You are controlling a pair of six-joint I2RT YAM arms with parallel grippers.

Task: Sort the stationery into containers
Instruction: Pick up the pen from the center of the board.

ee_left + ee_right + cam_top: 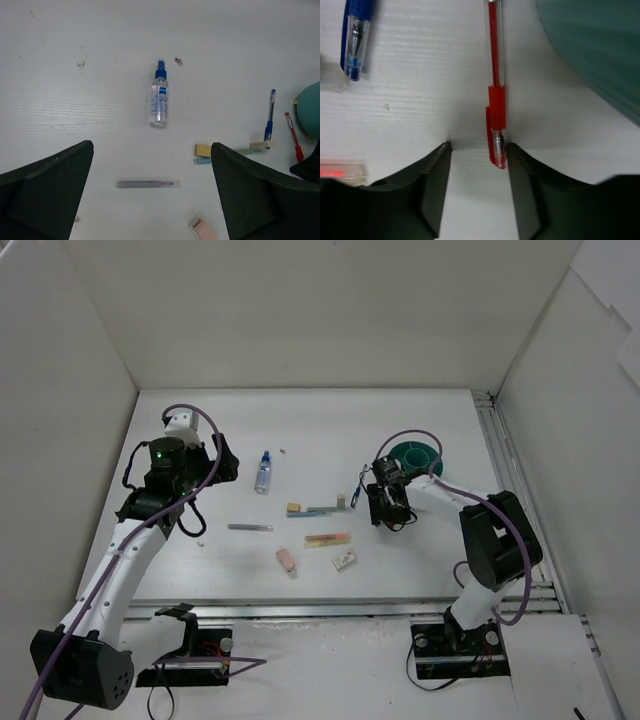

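A red pen (495, 75) lies on the white table, its capped end between my right gripper's (479, 147) open fingers, close against the right finger (522, 170). The round teal bowl (595, 45) is just beyond, up right; in the top view the bowl (415, 455) sits behind my right gripper (385, 492). My left gripper (152, 150) is open and empty, held above a grey pen (147, 184). The clear blue-capped bottle (159, 100) lies beyond it. A blue pen (270, 115), tan cube (203, 150) and pink eraser (205, 230) lie to the right.
A yellow-pink stick (327, 539) and a white eraser (344, 561) lie near the table's front. A pale green pen (318, 510) lies by the tan cube. White walls enclose the table on three sides.
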